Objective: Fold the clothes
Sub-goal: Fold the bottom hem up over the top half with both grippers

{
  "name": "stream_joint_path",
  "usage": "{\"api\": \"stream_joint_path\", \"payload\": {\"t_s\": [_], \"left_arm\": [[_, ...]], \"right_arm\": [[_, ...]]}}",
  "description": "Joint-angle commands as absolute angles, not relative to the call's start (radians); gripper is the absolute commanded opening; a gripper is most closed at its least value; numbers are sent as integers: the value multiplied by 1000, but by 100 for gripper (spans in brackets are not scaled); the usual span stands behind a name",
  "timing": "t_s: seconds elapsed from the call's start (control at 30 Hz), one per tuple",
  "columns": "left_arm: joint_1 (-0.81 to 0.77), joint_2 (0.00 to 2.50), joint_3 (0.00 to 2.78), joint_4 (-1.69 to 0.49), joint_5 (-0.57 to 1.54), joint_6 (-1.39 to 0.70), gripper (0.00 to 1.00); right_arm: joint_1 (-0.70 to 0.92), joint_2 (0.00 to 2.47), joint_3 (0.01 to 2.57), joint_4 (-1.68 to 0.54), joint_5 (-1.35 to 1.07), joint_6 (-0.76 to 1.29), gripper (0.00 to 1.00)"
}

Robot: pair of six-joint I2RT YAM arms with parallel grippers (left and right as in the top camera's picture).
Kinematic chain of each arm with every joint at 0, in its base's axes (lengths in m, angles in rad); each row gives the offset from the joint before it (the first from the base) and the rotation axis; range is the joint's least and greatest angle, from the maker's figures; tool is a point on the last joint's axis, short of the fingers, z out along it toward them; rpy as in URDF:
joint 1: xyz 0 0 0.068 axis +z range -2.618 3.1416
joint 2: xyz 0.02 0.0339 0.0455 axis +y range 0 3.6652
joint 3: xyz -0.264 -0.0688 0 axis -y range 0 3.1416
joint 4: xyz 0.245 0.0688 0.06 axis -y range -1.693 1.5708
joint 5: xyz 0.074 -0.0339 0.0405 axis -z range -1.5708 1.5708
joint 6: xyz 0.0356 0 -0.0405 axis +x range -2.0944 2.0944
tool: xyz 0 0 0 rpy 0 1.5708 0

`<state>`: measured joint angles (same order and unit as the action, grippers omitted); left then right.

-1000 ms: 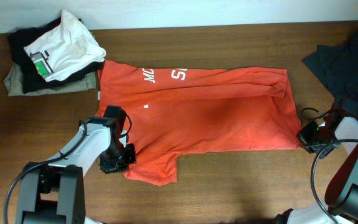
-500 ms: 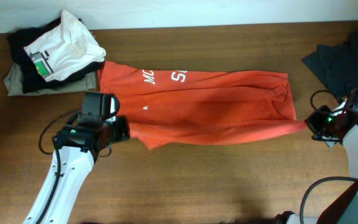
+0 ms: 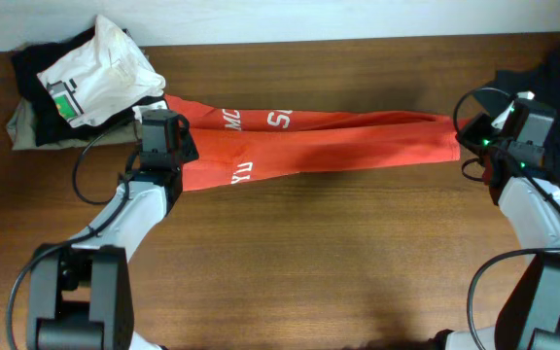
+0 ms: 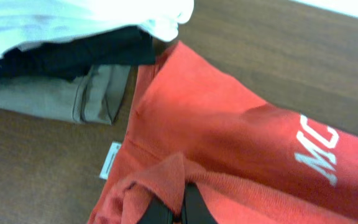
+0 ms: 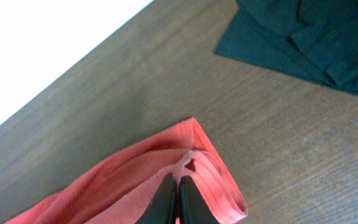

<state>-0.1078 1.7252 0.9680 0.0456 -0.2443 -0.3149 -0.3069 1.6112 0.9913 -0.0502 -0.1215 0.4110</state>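
Observation:
The red-orange T-shirt point(image 3: 338, 141) lies folded into a long narrow band across the far part of the table, white lettering showing near its left end. My left gripper point(image 3: 175, 151) is shut on a fold of the shirt's left end, seen in the left wrist view point(image 4: 174, 208) with the shirt point(image 4: 229, 137) and its white tag point(image 4: 110, 159). My right gripper point(image 3: 470, 136) is shut on the shirt's right edge, where the hem point(image 5: 210, 168) bunches at the fingertips point(image 5: 178, 186).
A stack of folded clothes with a white shirt point(image 3: 95, 73) on top sits at the far left, touching the red shirt's corner; it also shows in the left wrist view point(image 4: 61, 37). A dark garment point(image 3: 542, 92) lies at the far right point(image 5: 303, 37).
Both grippers have carried the shirt's near edge away from me and over the far half. The shirt went from spread flat to a narrow band.

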Motion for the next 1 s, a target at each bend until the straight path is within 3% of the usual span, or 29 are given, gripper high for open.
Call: {"api": "stream_joint_path", "payload": {"t_s": [0.0, 0.03, 0.07, 0.1, 0.13, 0.17, 0.2, 0.3, 0.33, 0.37, 0.4, 0.47, 0.5, 0.53, 0.6, 0.77, 0.97], "left_arm": [[-70, 1809, 979, 130, -297, -321, 1], [-62, 1840, 979, 150, -296, -321, 1], [-62, 1861, 979, 163, -297, -321, 9], [-62, 1877, 979, 173, -297, -321, 31], [-62, 1894, 979, 184, -296, -321, 49], [-62, 1897, 979, 184, -305, -321, 73], [-62, 1889, 986, 179, -326, -320, 96], [-62, 1773, 1053, 29, -338, -298, 99], [-63, 1729, 1071, -26, -327, -298, 99], [-62, 1692, 1076, -62, -253, -298, 81], [-63, 1694, 1076, -66, -148, -298, 50], [-64, 1764, 1076, -65, -47, -307, 1], [-63, 1819, 1076, -61, -46, -327, 1], [-63, 1864, 1076, -66, -44, -328, 1], [-63, 1922, 1076, -69, -28, -328, 1], [-48, 2032, 1076, -87, -86, -328, 0], [63, 2005, 1076, -306, -86, -422, 0]], "right_arm": [[-274, 1663, 1003, -6, -47, 409, 4], [-273, 1701, 1003, 14, -47, 410, 4], [-273, 1743, 1003, 35, -48, 410, 11], [-271, 1772, 1003, 49, -48, 409, 18], [-264, 1809, 1003, 69, -52, 409, 51], [-260, 1818, 1007, 68, -51, 409, 78], [-262, 1817, 1029, 65, -47, 406, 91], [-275, 1795, 1232, -211, -48, 397, 94], [-272, 1795, 1324, -330, -73, 385, 87], [-259, 1795, 1367, -391, -140, 318, 67], [-233, 1799, 1362, -401, -154, 303, 51], [-156, 1864, 1354, -420, -154, 303, 16], [-117, 1911, 1354, -420, -154, 303, 5], [-93, 1950, 1354, -421, -154, 308, 4], [-85, 1997, 1353, -423, -146, 395, 4], [-90, 2005, 1304, -432, 62, 314, 10], [-226, 2006, 1249, -424, 34, 315, 7]]}}
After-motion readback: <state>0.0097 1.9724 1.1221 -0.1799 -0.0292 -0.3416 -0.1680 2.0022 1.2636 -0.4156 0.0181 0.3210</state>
